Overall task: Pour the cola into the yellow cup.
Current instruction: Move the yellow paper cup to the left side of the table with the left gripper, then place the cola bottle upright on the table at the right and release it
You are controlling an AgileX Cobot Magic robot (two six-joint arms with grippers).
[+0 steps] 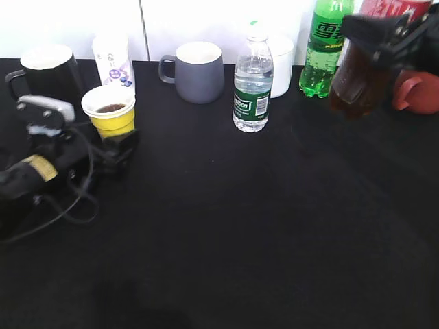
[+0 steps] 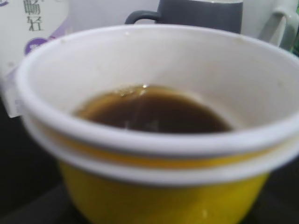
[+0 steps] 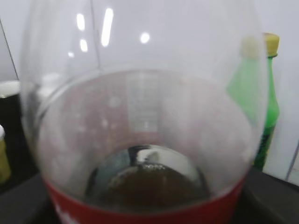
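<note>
The yellow cup [image 1: 110, 115] stands at the left of the black table with a little dark cola in it. My left gripper [image 1: 116, 145] is open around its base. In the left wrist view the cup [image 2: 154, 191] fills the frame and the cola [image 2: 154, 114] pools at its bottom; the jaws are hidden. My right gripper [image 1: 376, 35] is shut on the cola bottle [image 1: 355, 79] and holds it raised and tilted at the far right, well away from the cup. In the right wrist view the bottle [image 3: 145, 116] fills the frame, with dark drink low inside.
Along the back stand a black mug [image 1: 46, 68], a white drink bottle [image 1: 113, 60], a grey mug [image 1: 199, 72], a water bottle [image 1: 252, 86], a white mug [image 1: 282, 55], a green soda bottle [image 1: 326, 48] and a dark red mug [image 1: 417, 92].
</note>
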